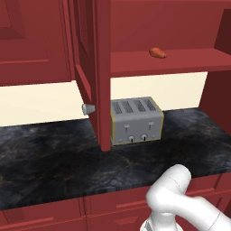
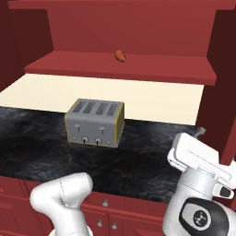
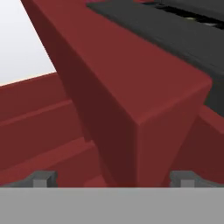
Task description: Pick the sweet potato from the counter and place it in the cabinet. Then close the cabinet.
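Between our two finger tips (image 3: 41, 178) sits the thick edge of a dark red door panel, so we're basically straddling the open door of the cabinet (image 1: 101, 76) with the gripper (image 3: 114, 179) spread wide, and the tips look clear of the wood on both sides, nothing clamped. Beyond the panel from where the fingers are we can see something plain and dark grey with a black slot, running off at an angle because the hand is rolled. Over in the right base view the hand is low on the right side, by the right cabinet door. Well away from the fingers, the sweet potato (image 1: 158, 53) is lying on the red shelf (image 1: 180, 61) inside the cabinet, up above the toaster (image 1: 136, 120), not touching anything else. That toaster is a grey four-slot one standing on the counter under the shelf, right next to the left door, which hangs open with its little grey knob (image 1: 88, 108) sticking out. Both doors are swung out, so the shelf is open to view from both base cameras.
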